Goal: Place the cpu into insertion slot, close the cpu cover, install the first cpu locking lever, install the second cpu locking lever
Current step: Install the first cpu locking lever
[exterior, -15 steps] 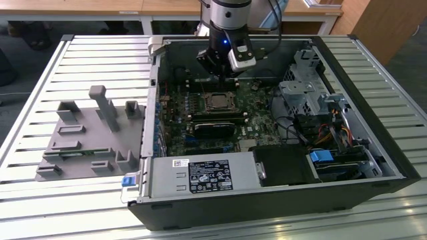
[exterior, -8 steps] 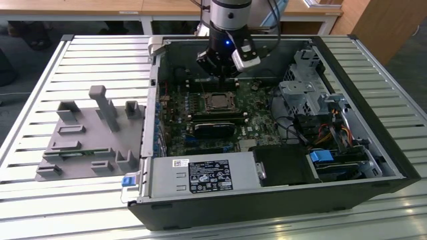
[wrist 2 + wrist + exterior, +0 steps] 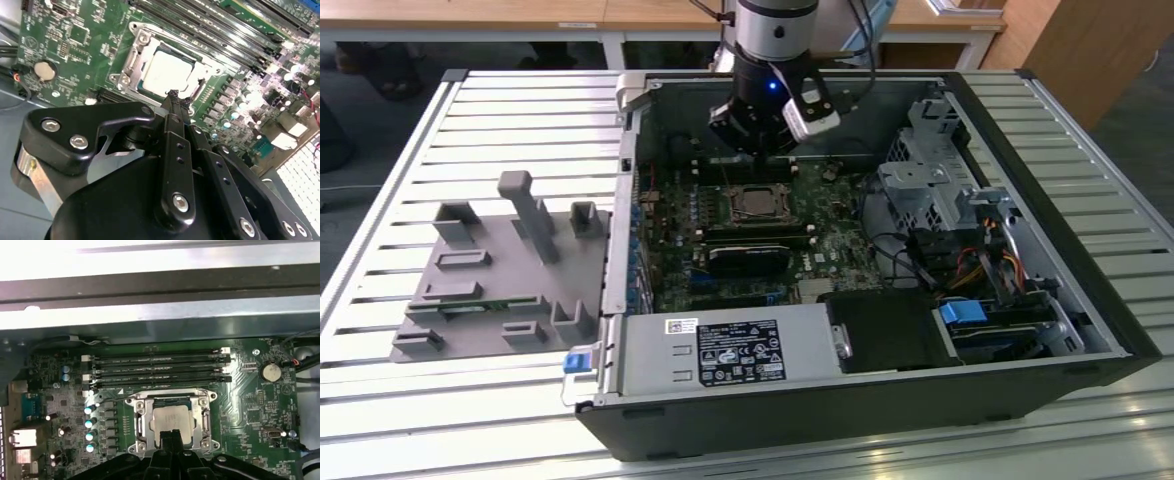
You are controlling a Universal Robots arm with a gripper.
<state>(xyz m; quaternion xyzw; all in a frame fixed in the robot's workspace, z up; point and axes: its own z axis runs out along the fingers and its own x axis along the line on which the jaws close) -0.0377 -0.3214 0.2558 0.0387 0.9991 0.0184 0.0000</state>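
Note:
The cpu [image 3: 172, 420] [image 3: 165, 72] lies flat in the insertion slot [image 3: 758, 203], its pale silver top facing up. The cpu cover [image 3: 140, 412] [image 3: 131, 65], a silver metal frame, lies down around it with the chip showing through its cut-out. My gripper [image 3: 762, 158] hangs just above the socket's edge, inside the open computer case. In both wrist views its two black fingertips [image 3: 172, 96] [image 3: 166, 434] are pressed together with nothing between them. The fingers hide one edge of the socket, and I cannot make out how the locking levers stand.
Long black memory slots [image 3: 157, 367] run beside the socket, and a coin battery [image 3: 271, 372] sits nearby. Black cables, the labelled power supply box [image 3: 727, 350] and a drive cage [image 3: 934, 190] crowd the case. A grey fixture [image 3: 494, 280] lies at the exterior view's left.

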